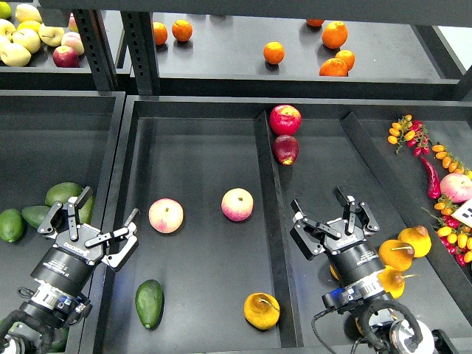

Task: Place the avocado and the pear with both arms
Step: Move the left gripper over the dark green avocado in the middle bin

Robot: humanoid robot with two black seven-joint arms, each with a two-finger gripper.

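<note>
Avocado (149,303) and pear (262,310) lie between the spread left pincer (101,219) and right pincer (330,218).

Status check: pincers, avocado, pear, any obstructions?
Both pincers open, empty: left pincer, right pincer. Avocado and pear lying in the middle tray, ungrasped. Two apples beyond them, not blocking.

Both arms rise from the frame's lower corners; the left gripper (101,221) and right gripper (330,215) have fingers spread, holding nothing.
</note>
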